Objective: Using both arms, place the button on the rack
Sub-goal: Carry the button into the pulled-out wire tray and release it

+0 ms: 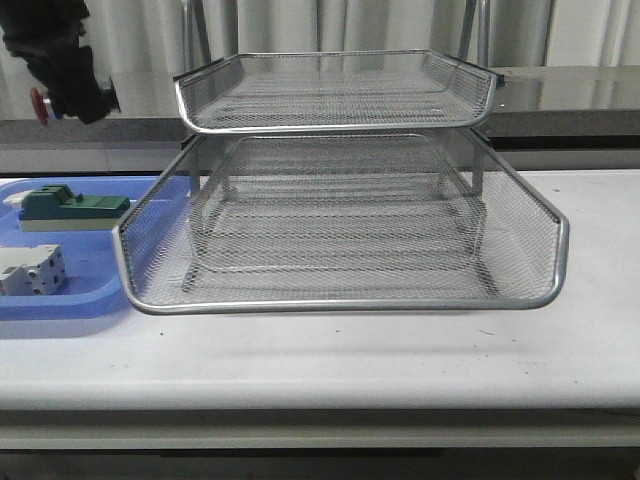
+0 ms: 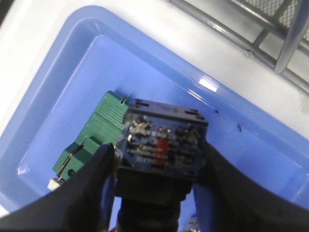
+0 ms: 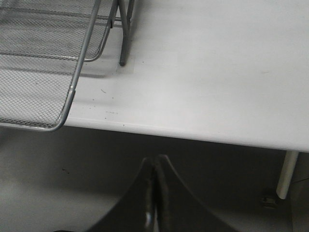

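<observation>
a: any writing to read?
b: none legible; the marks on the button (image 2: 161, 140) rear block are too blurred.
a: the pincers?
b: left gripper (image 2: 157, 181) is clamped on the button, raised above the blue tray (image 2: 72, 63), with the green block (image 2: 96, 135) lying below. right gripper (image 3: 155, 193) has its fingers pressed together, holding nothing, off the table (image 3: 217, 72) edge.
a: differences between views?
b: only the front view shows the red head (image 1: 40, 102), left of the rack (image 1: 340, 200), and the white block (image 1: 32, 270).

One button (image 2: 161, 145); one rack (image 1: 340, 200); one blue tray (image 1: 75, 300); one green block (image 1: 70, 208); one white block (image 1: 32, 270).
</observation>
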Available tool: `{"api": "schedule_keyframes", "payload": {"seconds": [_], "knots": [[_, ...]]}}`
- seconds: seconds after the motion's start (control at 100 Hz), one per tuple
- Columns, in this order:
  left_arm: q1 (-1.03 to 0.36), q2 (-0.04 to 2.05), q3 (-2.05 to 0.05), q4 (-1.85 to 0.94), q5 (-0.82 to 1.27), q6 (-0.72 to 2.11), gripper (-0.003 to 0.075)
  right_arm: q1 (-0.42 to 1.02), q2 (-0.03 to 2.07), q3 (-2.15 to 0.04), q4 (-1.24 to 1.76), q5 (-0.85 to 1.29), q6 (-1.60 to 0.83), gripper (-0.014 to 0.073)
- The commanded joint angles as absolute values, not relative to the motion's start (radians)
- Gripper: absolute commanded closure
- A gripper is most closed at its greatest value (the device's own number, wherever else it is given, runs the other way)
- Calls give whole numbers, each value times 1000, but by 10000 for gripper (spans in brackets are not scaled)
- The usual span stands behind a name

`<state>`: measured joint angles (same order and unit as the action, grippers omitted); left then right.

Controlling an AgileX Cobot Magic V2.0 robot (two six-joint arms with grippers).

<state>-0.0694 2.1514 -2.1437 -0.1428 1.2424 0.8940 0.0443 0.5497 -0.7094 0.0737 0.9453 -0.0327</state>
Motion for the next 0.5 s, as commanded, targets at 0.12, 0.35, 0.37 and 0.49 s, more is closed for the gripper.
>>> {"api": "schedule_keyframes", "payload": {"seconds": [0.12, 0.35, 0.37, 0.49], "knots": [[-71, 1932, -2033, -154, 1280, 861, 740, 40, 553, -745, 75, 886, -34, 663], [-109, 1729, -1782, -154, 1280, 863, 740, 40, 553, -745, 75, 886, -34, 663], [-117, 1719, -1771, -154, 1280, 863, 740, 40, 553, -745, 75, 886, -34, 663], [-180, 1639, -1690, -189, 1280, 863, 740, 40, 553, -745, 75, 886, -34, 663]]}}
